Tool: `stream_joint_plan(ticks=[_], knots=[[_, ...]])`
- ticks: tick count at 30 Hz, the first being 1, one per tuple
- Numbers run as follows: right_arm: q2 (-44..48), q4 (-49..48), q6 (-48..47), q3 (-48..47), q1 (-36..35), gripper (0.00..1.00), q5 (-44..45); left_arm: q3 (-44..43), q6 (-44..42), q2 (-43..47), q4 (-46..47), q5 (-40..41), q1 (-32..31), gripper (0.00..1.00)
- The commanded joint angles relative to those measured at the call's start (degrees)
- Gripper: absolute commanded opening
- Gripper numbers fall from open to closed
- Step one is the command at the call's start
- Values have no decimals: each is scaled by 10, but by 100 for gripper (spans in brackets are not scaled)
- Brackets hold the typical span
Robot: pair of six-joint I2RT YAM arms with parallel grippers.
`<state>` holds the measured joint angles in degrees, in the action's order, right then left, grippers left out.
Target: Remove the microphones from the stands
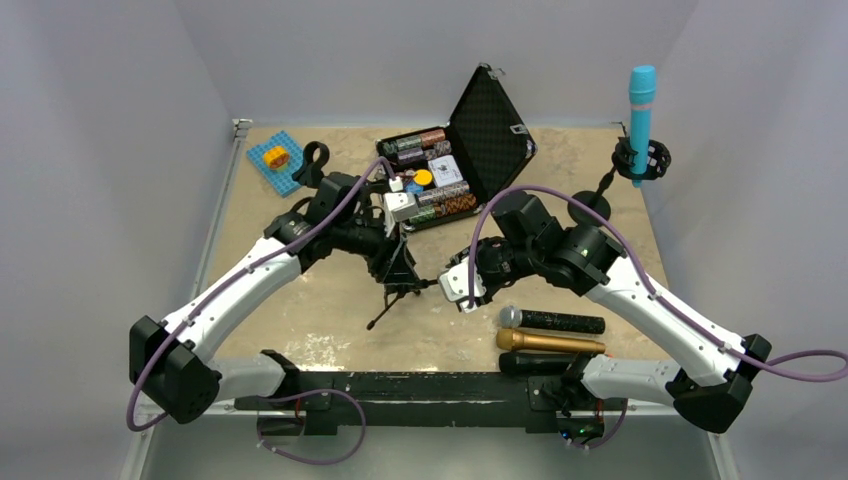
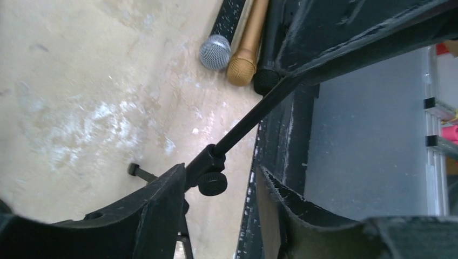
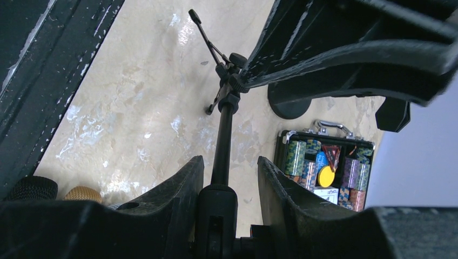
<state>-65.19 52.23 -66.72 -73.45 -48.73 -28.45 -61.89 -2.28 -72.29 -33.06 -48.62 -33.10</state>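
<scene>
Seen from above, the blue microphone (image 1: 641, 105) stood upright in its holder (image 1: 640, 160) at the far right, well apart from both arms. The left gripper (image 1: 402, 268) and right gripper (image 1: 432, 283) were both at a small tripod stand (image 1: 397, 292) in the middle. The left wrist view showed jaws apart, the pole (image 2: 243, 121) against one finger only. In the right wrist view the stand's top sat between the jaws; whether they pinched it, I could not tell. A loose hold could drop the stand, I thought.

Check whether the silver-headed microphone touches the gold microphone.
Touching: in the left wrist view, the silver-headed microphone and gold microphone lie with heads pressed together.
</scene>
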Motion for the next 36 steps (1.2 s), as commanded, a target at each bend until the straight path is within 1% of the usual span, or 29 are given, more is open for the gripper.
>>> stream_joint_plan(ticks=[1,4,6,8,11,13,17,22,26,29,33,35,36], knots=[[8,-38,-11,-2,0,0,-7,-46,-128,54,26,-3,4,57],[7,-40,-11,-2,0,0,-7,-36,-277,79,-1,3,-2,59],[7,-41,-11,-3,0,0,-7,-19,-393,94,-28,23,-18,60],[6,-41,-11,-4,0,0,-8,8,-480,111,-33,43,-35,60],[5,-42,-11,-3,0,0,-7,56,-570,137,-5,77,-67,60],[5,-42,-11,-2,0,0,-7,75,-619,143,-3,95,-89,60],[7,-41,-7,-1,0,0,-7,98,-634,143,26,129,-115,59],[6,-41,-7,0,0,0,-8,110,-638,135,41,145,-121,57],[4,-43,-5,-2,0,0,-12,114,-639,124,49,154,-124,51],[3,-43,-5,-4,0,0,-11,112,-658,116,39,159,-126,41],[4,-41,-5,-2,0,0,-7,100,-642,111,28,165,-126,27],[5,-40,-5,-2,0,0,-7,90,-616,105,19,170,-126,15],[5,-40,-5,-2,0,0,-7,80,-578,100,19,179,-126,6]])
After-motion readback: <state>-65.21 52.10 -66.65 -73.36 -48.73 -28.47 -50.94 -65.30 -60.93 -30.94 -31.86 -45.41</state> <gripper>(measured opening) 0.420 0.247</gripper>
